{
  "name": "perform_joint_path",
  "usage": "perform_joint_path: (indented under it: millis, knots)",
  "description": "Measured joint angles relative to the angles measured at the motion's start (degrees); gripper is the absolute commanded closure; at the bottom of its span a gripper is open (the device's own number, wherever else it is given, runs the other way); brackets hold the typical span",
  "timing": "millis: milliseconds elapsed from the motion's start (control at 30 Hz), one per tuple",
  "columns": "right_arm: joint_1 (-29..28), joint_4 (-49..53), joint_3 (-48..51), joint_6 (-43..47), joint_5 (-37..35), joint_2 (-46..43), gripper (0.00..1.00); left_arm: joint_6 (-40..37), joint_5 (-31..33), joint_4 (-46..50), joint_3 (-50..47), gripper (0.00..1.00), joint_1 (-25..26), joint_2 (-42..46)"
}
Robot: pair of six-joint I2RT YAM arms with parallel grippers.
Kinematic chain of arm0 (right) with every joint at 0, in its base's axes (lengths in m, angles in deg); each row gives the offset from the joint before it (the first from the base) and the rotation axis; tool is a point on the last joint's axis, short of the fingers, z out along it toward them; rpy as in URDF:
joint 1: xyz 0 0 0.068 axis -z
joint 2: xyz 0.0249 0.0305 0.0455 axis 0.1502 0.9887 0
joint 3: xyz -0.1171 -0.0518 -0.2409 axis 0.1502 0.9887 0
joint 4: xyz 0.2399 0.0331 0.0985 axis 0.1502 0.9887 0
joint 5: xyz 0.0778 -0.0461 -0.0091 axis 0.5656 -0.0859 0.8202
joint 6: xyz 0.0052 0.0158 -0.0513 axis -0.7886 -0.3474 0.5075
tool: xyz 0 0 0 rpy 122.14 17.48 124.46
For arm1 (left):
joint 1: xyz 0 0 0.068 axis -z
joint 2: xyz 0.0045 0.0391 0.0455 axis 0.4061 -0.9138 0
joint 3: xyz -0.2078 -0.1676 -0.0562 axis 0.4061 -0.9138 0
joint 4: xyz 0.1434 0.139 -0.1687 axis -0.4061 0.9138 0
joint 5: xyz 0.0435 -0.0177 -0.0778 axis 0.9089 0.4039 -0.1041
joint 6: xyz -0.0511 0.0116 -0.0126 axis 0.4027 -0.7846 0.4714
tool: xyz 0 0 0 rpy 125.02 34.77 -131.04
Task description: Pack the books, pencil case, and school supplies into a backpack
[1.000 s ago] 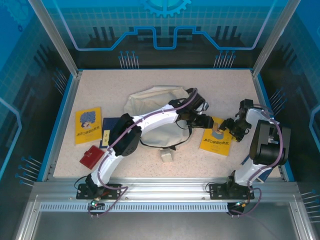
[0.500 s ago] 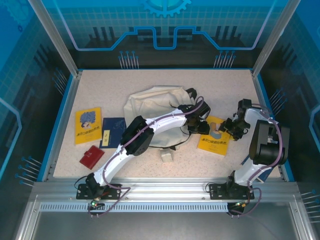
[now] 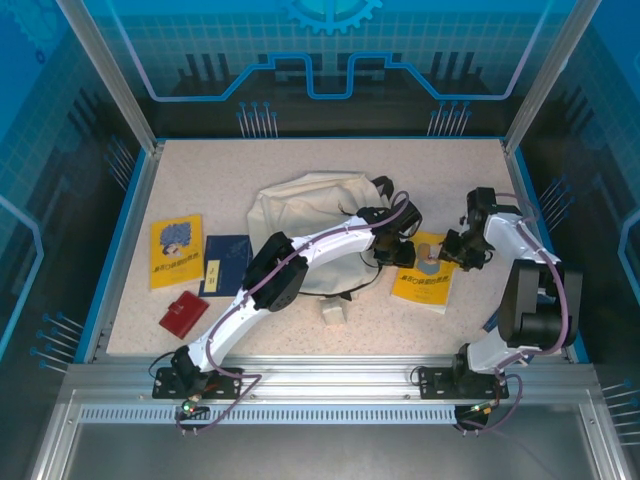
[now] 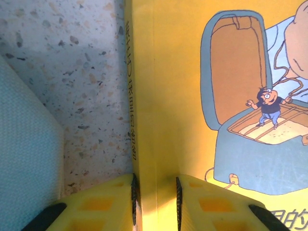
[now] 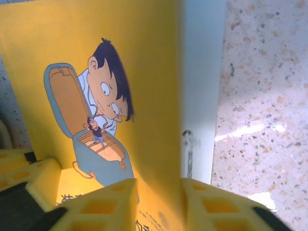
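A yellow book (image 3: 424, 280) with a cartoon cover lies just right of the cream backpack (image 3: 300, 208). My left gripper (image 3: 396, 254) holds its left edge and my right gripper (image 3: 453, 249) holds its right edge. In the left wrist view the yellow fingers (image 4: 115, 202) clamp the book's (image 4: 178, 86) spine, so the left gripper (image 4: 155, 183) is shut on it. In the right wrist view the right gripper (image 5: 160, 187) pinches the book's (image 5: 144, 62) cover, with white pages showing beside it. A second yellow book (image 3: 176, 250) and a navy book (image 3: 226, 262) lie at the left.
A red pencil case (image 3: 184, 312) sits near the front left. A small pale block (image 3: 333, 312) lies in front of the backpack, whose dark straps (image 3: 345, 285) trail toward it. Blue walls border the speckled table (image 3: 450, 170).
Both grippers have closed onto the yellow book's opposite edges. The book has shifted left toward the backpack, and the right arm's wrist has swung farther back.
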Motion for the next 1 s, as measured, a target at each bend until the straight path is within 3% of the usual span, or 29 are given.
perform_joint_path:
  millis: [133, 267, 467, 600, 800, 1000]
  knots:
    - [-0.15, 0.46, -0.15, -0.33, -0.31, -0.98, 1.00, -0.15, 0.07, 0.13, 0.09, 0.70, 0.00, 0.00]
    - [-0.37, 0.76, -0.20, -0.46, -0.70, -1.88, 1.00, -1.03, -0.15, 0.00, 0.11, 0.60, -0.04, 0.00]
    - [-1.44, 0.83, -0.20, -0.46, 0.72, -7.02, 1.00, -3.06, -4.72, -0.76, -1.57, 0.36, -1.40, 2.10]
    - [-1.55, 0.96, -0.31, -0.42, 3.13, -13.57, 1.00, -3.19, -7.91, -1.86, -7.08, 0.21, -4.20, 10.10]
    - [-1.55, 2.71, -4.22, -0.22, 8.94, -21.05, 1.00, -2.19, -13.16, -8.15, -18.40, 0.05, -12.39, 27.26]
    - [-1.66, 2.78, -9.03, -0.26, 17.66, -22.93, 1.00, -0.81, -19.47, -16.55, -31.82, 0.01, -19.82, 37.64]
